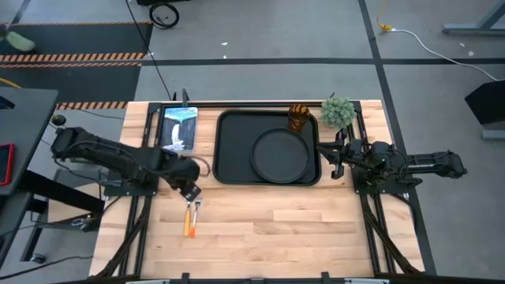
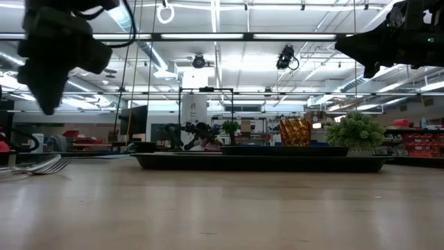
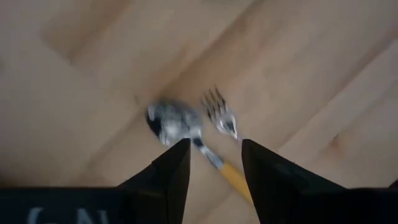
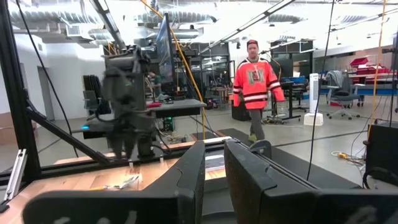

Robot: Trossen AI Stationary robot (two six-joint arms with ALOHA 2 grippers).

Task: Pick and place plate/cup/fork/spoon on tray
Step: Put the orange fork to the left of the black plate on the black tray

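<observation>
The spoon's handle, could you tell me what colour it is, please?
Orange, with a silver bowl; the spoon shows best in the left wrist view.

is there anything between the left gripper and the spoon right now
Nothing visible. The left gripper hangs open just above the spoon, whose orange handle runs between its fingers. The fork lies right beside the spoon, not over it.

A: The room is bright, lit from long ceiling tubes that glare white across the top of the low view.

B: The overhead picture is even and soft, with only faint shadows beside the large black rectangular tray [image 1: 233,150].

A: The left wrist view is smeared. The silver oval-bowled spoon with the orange handle [image 3: 177,127] and the silver-tined fork [image 3: 221,113] are blurred on the pale wooden table [image 3: 93,74].

B: In the low view the near tabletop is out of focus.
</observation>
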